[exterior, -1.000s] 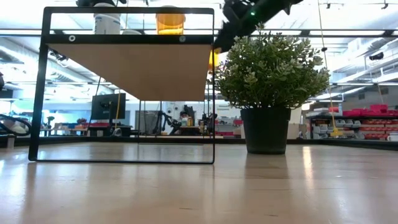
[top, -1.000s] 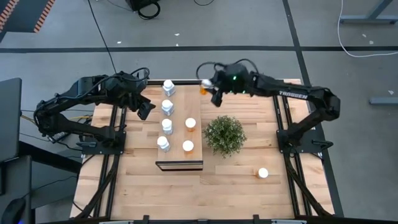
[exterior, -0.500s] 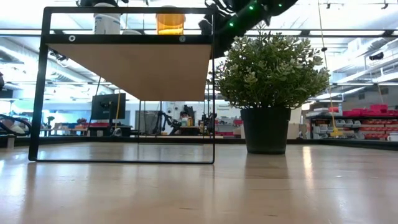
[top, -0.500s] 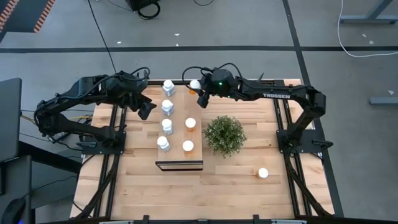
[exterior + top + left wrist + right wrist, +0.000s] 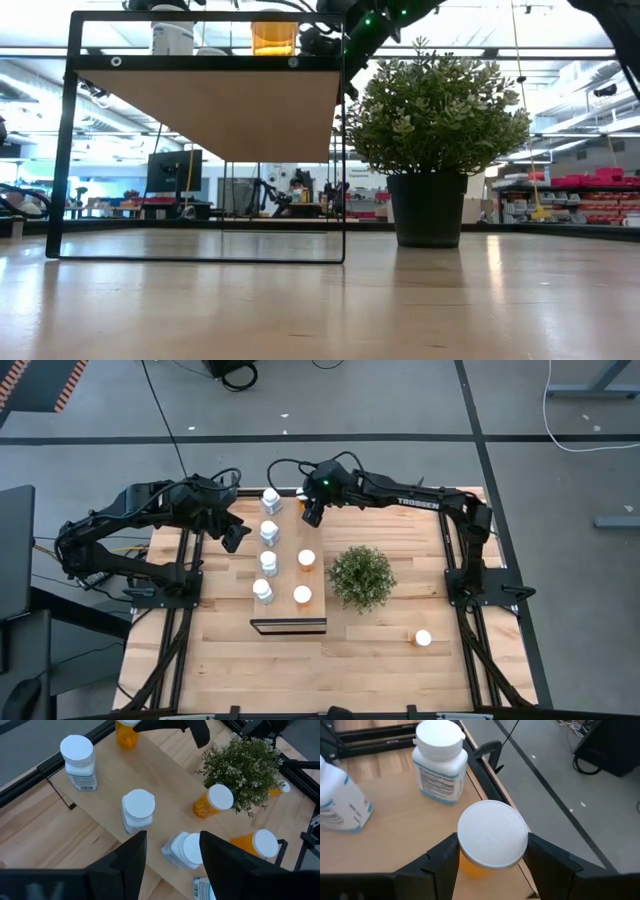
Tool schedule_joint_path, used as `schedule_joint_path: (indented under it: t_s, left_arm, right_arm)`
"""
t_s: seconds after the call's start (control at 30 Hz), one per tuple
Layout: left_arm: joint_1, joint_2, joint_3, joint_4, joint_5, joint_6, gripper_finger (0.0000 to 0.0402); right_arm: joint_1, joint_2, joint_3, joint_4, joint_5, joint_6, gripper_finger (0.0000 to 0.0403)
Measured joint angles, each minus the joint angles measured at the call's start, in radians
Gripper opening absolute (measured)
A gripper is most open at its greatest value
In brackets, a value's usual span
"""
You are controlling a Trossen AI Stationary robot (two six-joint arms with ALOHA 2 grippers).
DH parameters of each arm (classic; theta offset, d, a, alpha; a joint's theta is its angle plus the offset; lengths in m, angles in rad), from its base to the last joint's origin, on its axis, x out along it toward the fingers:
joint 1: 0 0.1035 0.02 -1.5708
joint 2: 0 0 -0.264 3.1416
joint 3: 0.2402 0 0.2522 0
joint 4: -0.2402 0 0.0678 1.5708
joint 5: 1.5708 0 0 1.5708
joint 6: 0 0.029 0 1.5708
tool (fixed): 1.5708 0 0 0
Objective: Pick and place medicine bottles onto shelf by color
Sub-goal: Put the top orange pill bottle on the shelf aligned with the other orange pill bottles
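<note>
Overhead, right end effector (image 5: 490, 855) clamps orange bottle (image 5: 492, 840), white cap up; left end effector (image 5: 170, 855) apart.

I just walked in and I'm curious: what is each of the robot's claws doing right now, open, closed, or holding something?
Left gripper: open, holding nothing, beside the shelf.
Right gripper: closed on an orange medicine bottle, over the shelf's far end.

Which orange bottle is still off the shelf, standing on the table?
The orange bottle alone near the table's front right corner, beyond the plant. Two others stand on the shelf; the right gripper holds a fourth.
</note>
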Motion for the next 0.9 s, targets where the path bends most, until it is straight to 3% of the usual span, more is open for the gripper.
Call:
schedule_joint_path:
  t_s: [0.47, 0.9]
  left_arm:
    - [0.000, 0.000, 0.000, 0.000, 0.000, 0.009, 0.0190]
    - [0.000, 0.000, 0.000, 0.000, 0.000, 0.011, 0.0190]
  right_arm:
    - [0.000, 0.004, -0.011, -0.031, -0.035, 0.042, 0.0219]
    - [-0.012, 0.004, -0.011, -0.031, -0.037, 0.089, 0.0263]
